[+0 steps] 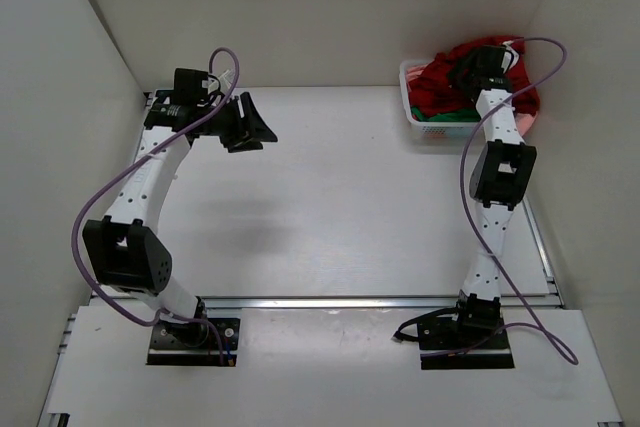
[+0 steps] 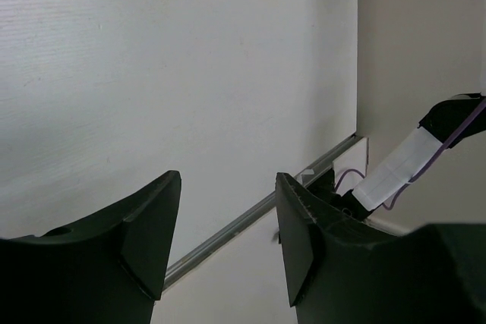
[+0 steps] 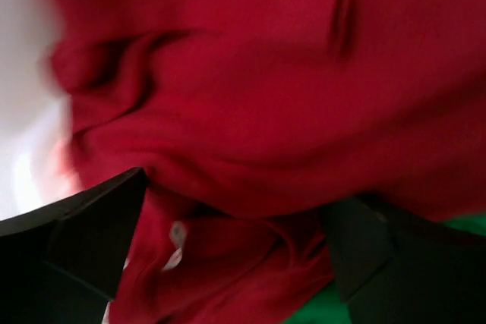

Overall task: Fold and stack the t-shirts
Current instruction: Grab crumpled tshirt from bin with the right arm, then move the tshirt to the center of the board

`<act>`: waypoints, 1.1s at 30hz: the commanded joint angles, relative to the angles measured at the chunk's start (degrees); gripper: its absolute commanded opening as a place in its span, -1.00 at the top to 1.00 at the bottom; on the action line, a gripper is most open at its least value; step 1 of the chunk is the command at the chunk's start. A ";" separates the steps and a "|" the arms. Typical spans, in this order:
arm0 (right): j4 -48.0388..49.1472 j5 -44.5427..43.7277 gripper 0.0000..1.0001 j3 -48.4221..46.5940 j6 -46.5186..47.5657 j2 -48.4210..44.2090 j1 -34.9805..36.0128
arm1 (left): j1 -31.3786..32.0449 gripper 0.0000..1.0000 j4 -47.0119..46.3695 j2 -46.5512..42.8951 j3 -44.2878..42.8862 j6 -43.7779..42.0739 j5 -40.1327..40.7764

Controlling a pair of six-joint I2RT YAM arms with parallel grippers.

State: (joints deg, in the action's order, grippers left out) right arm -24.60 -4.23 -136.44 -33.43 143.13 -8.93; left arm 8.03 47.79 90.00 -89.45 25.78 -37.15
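Observation:
The dark red t-shirt (image 1: 440, 79) lies crumpled on top of the white slatted basket (image 1: 412, 119) at the back right. A strip of the bright green t-shirt (image 1: 440, 117) shows under it. A bit of salmon pink cloth (image 1: 528, 122) shows at the basket's right side. My right gripper (image 3: 235, 210) is open, pushed down into the red shirt (image 3: 250, 96), with a fold of red cloth between the wide-apart jaws; green cloth (image 3: 311, 312) shows below. My left gripper (image 1: 250, 125) is open and empty, held above the table at the back left; it also shows in the left wrist view (image 2: 228, 187).
White walls close the table (image 1: 330, 197) on the left, back and right. A metal rail (image 1: 380, 300) runs across the table just beyond both arm bases. The right arm's purple cable (image 1: 545, 57) loops above the basket.

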 commanded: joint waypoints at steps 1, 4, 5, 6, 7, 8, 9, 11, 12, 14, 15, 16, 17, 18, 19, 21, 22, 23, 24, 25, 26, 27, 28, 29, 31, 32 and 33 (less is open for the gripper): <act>2.81 -1.93 -0.77 -5.56 -3.39 5.03 -1.44 | -1.70 -0.28 3.80 0.35 -2.66 -2.32 -1.09; 2.19 1.06 0.18 -8.93 -5.15 7.86 -2.23 | -1.97 -0.27 4.24 1.14 -3.54 -2.84 -1.26; 3.15 1.41 0.39 -7.88 -5.24 7.26 -2.06 | -2.32 -0.27 4.85 1.15 -3.54 -2.67 -1.18; 4.29 1.76 0.67 -7.27 -4.72 6.82 -1.62 | -2.23 -0.27 4.60 1.58 -3.36 -2.84 -1.26; 4.38 1.33 0.93 -5.78 -4.11 4.81 -1.18 | -2.32 -0.26 4.24 1.24 -3.54 -2.93 -1.44; 5.26 1.24 1.00 -4.55 -3.49 3.92 -1.27 | -2.32 -0.25 4.15 1.41 -3.36 -2.67 -1.44; 4.57 1.07 1.00 -4.19 -2.96 2.26 -0.92 | -2.23 -0.23 4.15 1.41 -3.28 -2.58 -1.96; 4.65 1.07 1.00 -3.31 -1.29 -0.65 -0.30 | -2.15 -0.22 3.80 1.15 -3.10 -2.58 -1.26; 5.00 1.50 1.00 -3.22 -0.68 -2.75 -0.21 | -1.88 -0.21 3.89 0.89 -3.19 -2.40 -1.18; 5.70 2.12 1.00 -2.69 1.52 -7.14 0.40 | -1.53 -0.22 3.36 0.36 -2.75 -2.05 -0.91; 5.88 2.12 1.00 -2.60 3.18 -8.38 0.66 | -1.01 -0.21 2.93 -0.34 -2.75 -1.88 -0.74; 5.62 1.95 1.00 -2.43 3.98 -10.83 1.10 | -0.83 -0.20 2.84 -0.78 -2.66 -1.79 -1.00; 5.88 1.51 1.00 -2.08 6.08 -13.20 1.98 | -0.56 -0.21 2.49 -0.96 -2.31 -1.26 -0.74; 6.66 1.24 0.98 -1.12 7.23 -15.66 2.33 | 0.31 -0.20 2.22 -1.40 -2.05 -1.17 -0.39; 7.71 1.33 1.00 -0.76 8.02 -16.73 2.60 | 0.67 -0.19 1.96 -1.75 -2.31 -1.34 -0.21; 8.95 2.90 1.00 2.22 9.17 -21.64 3.21 | 1.89 -0.19 1.96 -2.89 -2.75 -1.17 0.14; 8.96 3.35 1.00 2.67 9.09 -23.06 3.30 | 1.99 -0.19 1.87 -3.24 -3.18 -0.74 0.32; 9.48 5.26 0.99 3.63 9.61 -25.77 3.65 | 2.34 -0.19 1.61 -3.77 -3.36 -0.64 0.06; 10.00 6.59 1.00 4.51 11.18 -26.58 4.26 | 2.08 -0.15 1.34 -4.21 -3.45 -0.30 0.06; 10.27 6.34 1.00 4.95 12.24 -29.63 5.31 | 2.08 -0.11 1.34 -5.00 -3.80 0.40 -0.29; 10.36 6.69 1.00 5.65 15.29 -32.36 7.33 | 1.55 -0.09 0.73 -5.44 -3.89 0.76 -0.73; 10.36 5.21 1.00 5.57 19.24 -33.87 8.48 | 0.85 -0.05 0.03 -6.23 -3.37 1.63 -1.34; 10.71 2.93 1.00 6.09 21.02 -36.41 11.27 | 0.41 -0.03 0.02 -7.19 -3.80 2.34 -2.05; 11.06 1.08 1.00 6.80 23.73 -39.56 13.82 | 0.49 -0.01 -1.02 -7.55 -4.50 2.78 -2.05; 12.55 -0.16 1.00 9.08 26.30 -44.13 16.91 | 0.32 0.00 -0.94 -9.30 -5.99 2.61 -1.88; 12.65 -0.17 1.00 11.00 26.14 -47.04 18.14 | 0.06 0.02 -0.42 -9.31 -7.57 2.70 -1.44; 13.69 -0.08 1.00 12.68 25.87 -49.68 18.85 | -0.12 0.01 -0.50 -9.83 -8.54 2.09 -0.74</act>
State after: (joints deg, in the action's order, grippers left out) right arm -17.21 -2.39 -126.19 -12.78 101.14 7.29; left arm 8.43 49.23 84.47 -93.49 27.68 -37.47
